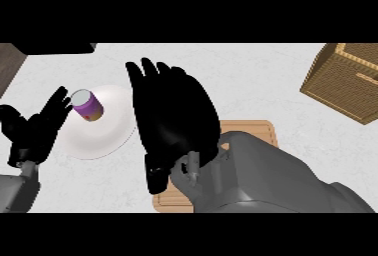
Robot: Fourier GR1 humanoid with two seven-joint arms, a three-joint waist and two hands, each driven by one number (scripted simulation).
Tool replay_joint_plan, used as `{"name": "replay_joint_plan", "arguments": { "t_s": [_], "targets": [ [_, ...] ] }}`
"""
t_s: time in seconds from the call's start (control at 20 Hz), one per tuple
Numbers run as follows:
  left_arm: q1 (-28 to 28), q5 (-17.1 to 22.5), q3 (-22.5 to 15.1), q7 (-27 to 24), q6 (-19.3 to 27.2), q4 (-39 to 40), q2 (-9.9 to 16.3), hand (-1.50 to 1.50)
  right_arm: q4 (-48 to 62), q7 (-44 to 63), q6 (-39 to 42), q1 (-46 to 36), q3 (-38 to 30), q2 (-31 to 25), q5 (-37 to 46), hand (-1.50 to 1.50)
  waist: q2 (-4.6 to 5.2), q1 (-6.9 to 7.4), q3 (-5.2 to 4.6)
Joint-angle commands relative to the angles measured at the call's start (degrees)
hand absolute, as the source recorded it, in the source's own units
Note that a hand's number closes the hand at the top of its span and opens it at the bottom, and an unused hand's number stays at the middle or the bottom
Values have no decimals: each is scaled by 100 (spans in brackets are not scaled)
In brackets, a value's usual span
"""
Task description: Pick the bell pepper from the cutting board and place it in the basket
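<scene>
Right hand hovers flat-fingered over the cutting board, hiding any bell pepper; nothing's grabbed, basket trip's left. Left hand rests open.

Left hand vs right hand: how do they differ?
The right hand shows large at mid-view, over the cutting board and the plate edge; the left hand shows smaller at the left edge, beside the plate. The right covers far more of the view. Both are black, open, fingers up.
</scene>
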Motion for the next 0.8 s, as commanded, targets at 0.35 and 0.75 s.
{"name": "replay_joint_plan", "arguments": {
  "t_s": [0.35,0.75],
  "targets": [
    [36,-161,-61,-127,18,-8,-289,0,-1816,783,-266,2201,1036,-549,1168,-150,65,74,4],
    [18,-68,217,-31,-370,-84,-85,0,-1195,-837,-1393,3555,1384,-527,2734,-150,108,198,4]
  ]
}}
